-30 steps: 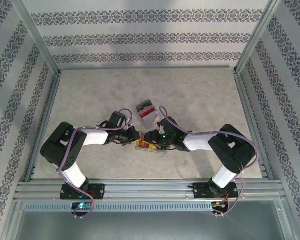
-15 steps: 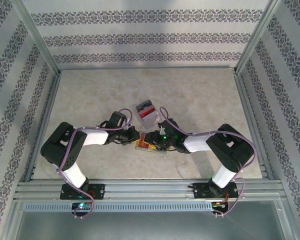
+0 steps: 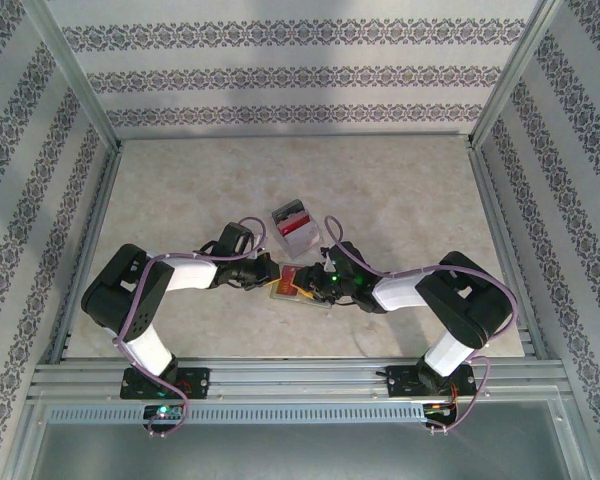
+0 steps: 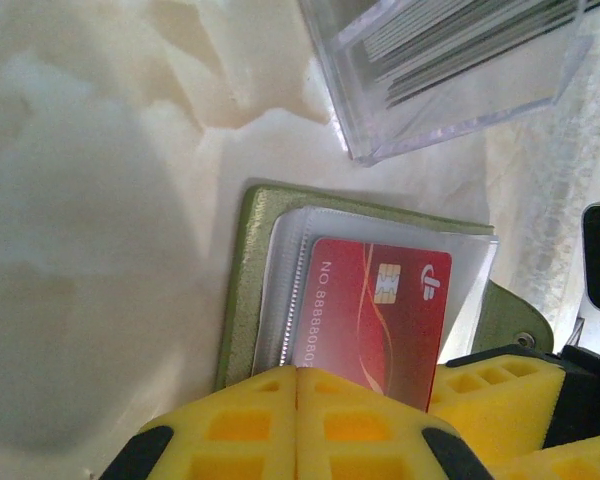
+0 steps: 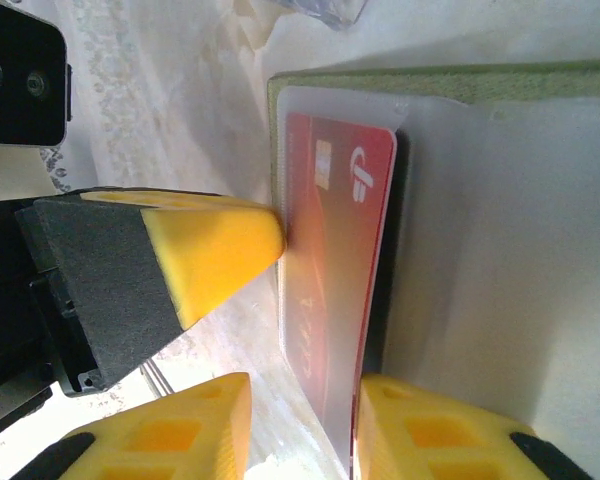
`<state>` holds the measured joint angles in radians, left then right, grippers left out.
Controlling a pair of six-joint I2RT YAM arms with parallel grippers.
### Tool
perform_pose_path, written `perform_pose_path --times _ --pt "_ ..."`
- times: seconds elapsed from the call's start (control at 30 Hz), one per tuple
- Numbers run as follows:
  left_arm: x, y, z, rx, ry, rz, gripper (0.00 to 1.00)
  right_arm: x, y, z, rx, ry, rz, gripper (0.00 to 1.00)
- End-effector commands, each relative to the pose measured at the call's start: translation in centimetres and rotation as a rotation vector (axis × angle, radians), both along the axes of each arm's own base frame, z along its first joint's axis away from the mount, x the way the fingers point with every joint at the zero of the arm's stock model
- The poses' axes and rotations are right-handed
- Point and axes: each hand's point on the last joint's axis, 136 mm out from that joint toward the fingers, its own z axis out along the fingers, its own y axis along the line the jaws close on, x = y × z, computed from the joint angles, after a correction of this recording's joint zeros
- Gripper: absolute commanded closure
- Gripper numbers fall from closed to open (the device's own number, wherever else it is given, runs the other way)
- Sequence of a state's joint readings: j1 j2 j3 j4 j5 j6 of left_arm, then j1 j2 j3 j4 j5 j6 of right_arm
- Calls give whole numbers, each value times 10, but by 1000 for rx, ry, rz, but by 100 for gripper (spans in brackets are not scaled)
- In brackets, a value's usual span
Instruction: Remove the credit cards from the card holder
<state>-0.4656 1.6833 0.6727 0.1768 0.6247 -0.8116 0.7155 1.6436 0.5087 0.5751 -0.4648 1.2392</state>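
Note:
The card holder [image 3: 283, 291] lies open on the table between both grippers, olive-green outside [image 4: 242, 290] with clear sleeves. A red credit card [image 4: 380, 310] with a chip sits in the top sleeve. My left gripper [image 4: 297, 400] is shut, pads flush together, resting on the holder's near edge over the sleeve. In the right wrist view one of its fingers [image 5: 215, 250] touches the sleeve's edge. My right gripper [image 5: 300, 430] is open, its jaws either side of the red card [image 5: 335, 250] and sleeve, the right pad close against them. The holder's green cover [image 5: 430, 80] lies behind.
A clear plastic box [image 3: 295, 225] with several cards standing in it sits just beyond the holder, its corner close to it [image 4: 450, 70]. Metal frame rails and patterned walls enclose the marbled table [image 3: 400, 180].
The right gripper's jaws have narrowed around the card and sleeve, and it has edged slightly away from the left gripper. The left gripper has stayed put, shut.

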Motion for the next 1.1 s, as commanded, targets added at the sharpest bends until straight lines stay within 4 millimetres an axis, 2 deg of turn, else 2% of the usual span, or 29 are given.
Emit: perform_pose_path --times 0.0,0.27,1.07 --pt "-11 9 -14 77 42 -7 92 7 2 7 38 -28 -16 69" --pt "-11 9 -14 83 42 -9 92 7 4 3 43 -20 -15 78" --pt "-11 12 -21 109 55 -8 92 3 -7 -2 25 -7 -44 91"
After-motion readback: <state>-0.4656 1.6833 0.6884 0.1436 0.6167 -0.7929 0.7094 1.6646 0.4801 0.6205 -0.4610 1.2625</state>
